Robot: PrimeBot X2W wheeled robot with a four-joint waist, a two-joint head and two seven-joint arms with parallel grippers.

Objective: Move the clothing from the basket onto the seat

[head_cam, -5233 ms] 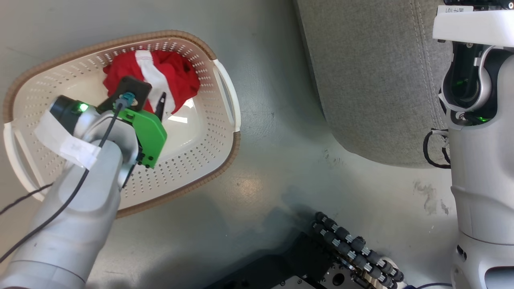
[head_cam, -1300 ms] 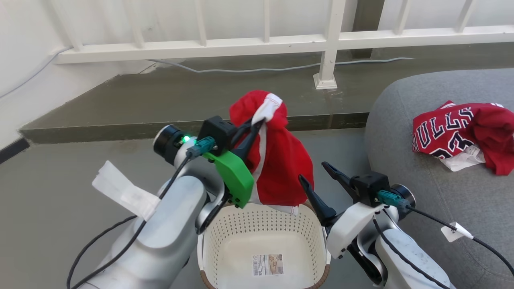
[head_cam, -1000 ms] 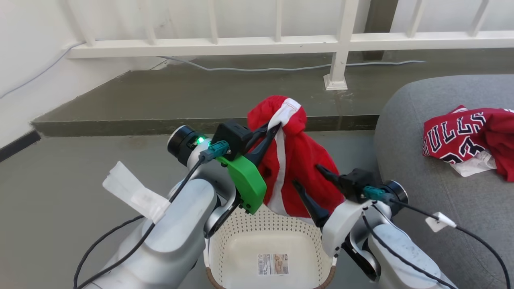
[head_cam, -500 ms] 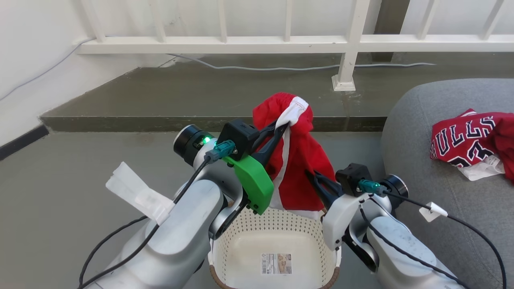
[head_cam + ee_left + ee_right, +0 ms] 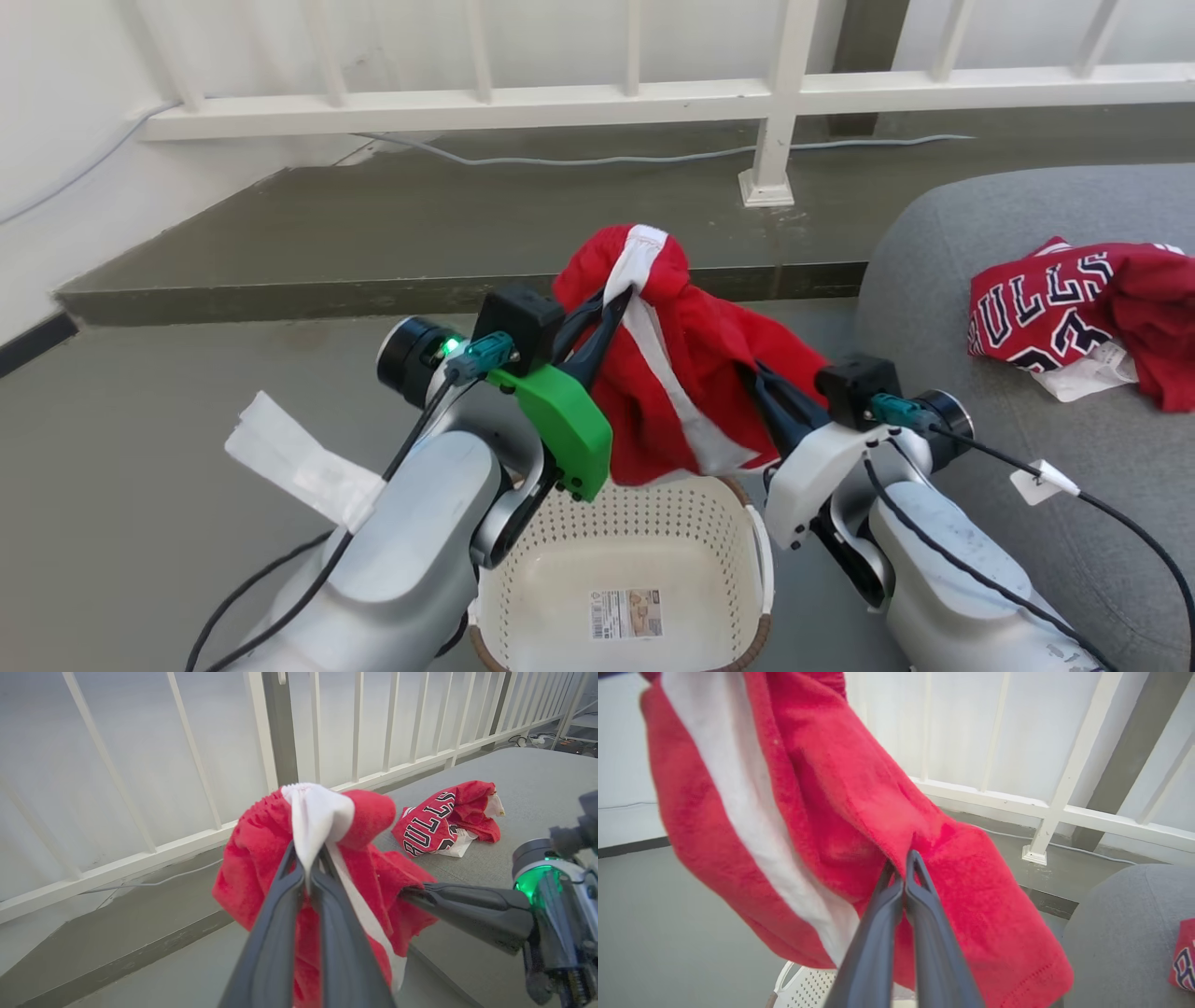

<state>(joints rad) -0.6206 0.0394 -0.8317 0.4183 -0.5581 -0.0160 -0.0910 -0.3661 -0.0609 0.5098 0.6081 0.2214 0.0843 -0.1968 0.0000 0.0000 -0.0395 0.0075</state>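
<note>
A grey-green concrete floor (image 5: 187, 392) runs back to a raised step and a white railing (image 5: 560, 98) across the top of the head view, with a pale cable (image 5: 597, 161) lying along the step.

At centre frame, a red striped garment (image 5: 691, 373) with a broad white band hangs in the air between two robot arms, above the basket. The left gripper (image 5: 607, 308) has its two dark fingers pressed together on the white band at the garment's bunched top; the left wrist view shows this pinch (image 5: 306, 858) on the cloth (image 5: 261, 858) clearly. The right gripper (image 5: 761, 378) is clamped on a red fold lower down and to the right; in the right wrist view its fingertips (image 5: 906, 858) meet on the fabric (image 5: 831, 788).

At bottom centre sits the cream perforated basket (image 5: 635, 509), with nothing in it but a printed sticker (image 5: 621, 613) on its floor, barcode at one side, text too small to read.

At the right edge, a red jersey (image 5: 1055, 303) lies crumpled on the large grey seat (image 5: 980, 205). Navy letters edged in white spell "BULLS", plainest in the left wrist view (image 5: 434, 821); the folded numerals below cannot be read.

A white paper tag (image 5: 299, 462) hangs from the left forearm, lower left.
</note>
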